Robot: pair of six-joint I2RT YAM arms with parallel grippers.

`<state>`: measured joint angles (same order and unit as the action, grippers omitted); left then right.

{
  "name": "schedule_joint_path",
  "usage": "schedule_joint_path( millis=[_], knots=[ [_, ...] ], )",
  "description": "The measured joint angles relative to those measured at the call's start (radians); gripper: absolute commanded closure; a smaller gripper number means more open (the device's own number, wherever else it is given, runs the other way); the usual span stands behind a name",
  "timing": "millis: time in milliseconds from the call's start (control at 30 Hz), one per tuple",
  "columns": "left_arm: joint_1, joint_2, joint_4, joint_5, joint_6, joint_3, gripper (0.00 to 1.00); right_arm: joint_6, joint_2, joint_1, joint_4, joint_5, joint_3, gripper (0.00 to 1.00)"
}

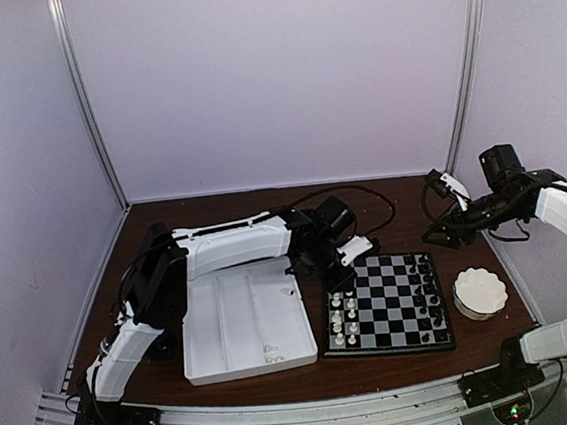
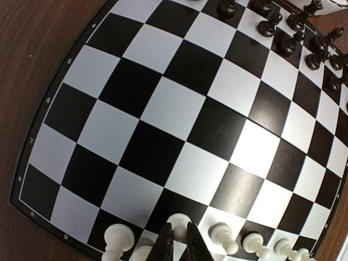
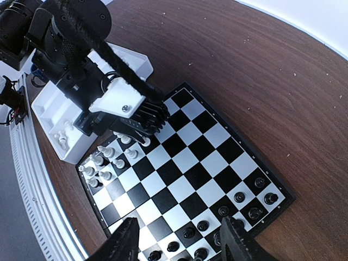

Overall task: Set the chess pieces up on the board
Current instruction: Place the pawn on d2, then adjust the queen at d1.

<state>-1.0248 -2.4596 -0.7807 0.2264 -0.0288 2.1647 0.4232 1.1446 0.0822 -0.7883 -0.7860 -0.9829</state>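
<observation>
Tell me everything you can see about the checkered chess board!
The board is a flat square of shiny black and white squares with a thin black rim carrying tiny white letters and numbers. It lies flat on the brown table, between the white tray and a small white bowl. On it, white pieces stand along its left edge, black pieces along its right; the middle is bare. The left gripper reaches down among the white pieces, tips nearly together.
</observation>
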Motion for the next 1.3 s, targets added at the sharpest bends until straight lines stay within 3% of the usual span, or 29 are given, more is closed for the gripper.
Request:
schedule_joint_path(
  millis=[533,733,1000,1300],
  knots=[
    [0.000,-0.003,-0.002,0.047,-0.002,0.023,0.83,0.000,0.000,0.000,0.000,-0.002,0.000,0.47],
    [-0.001,0.040,-0.007,0.046,0.015,0.026,0.76,0.000,0.000,0.000,0.000,-0.003,0.000,0.47],
    [0.038,0.215,0.003,-0.054,0.195,-0.020,0.68,0.000,0.000,0.000,0.000,-0.003,0.000,0.47],
    [0.099,0.205,0.000,0.004,0.317,-0.111,0.64,0.001,0.000,0.000,-0.001,-0.004,0.000,0.46]
  ],
)
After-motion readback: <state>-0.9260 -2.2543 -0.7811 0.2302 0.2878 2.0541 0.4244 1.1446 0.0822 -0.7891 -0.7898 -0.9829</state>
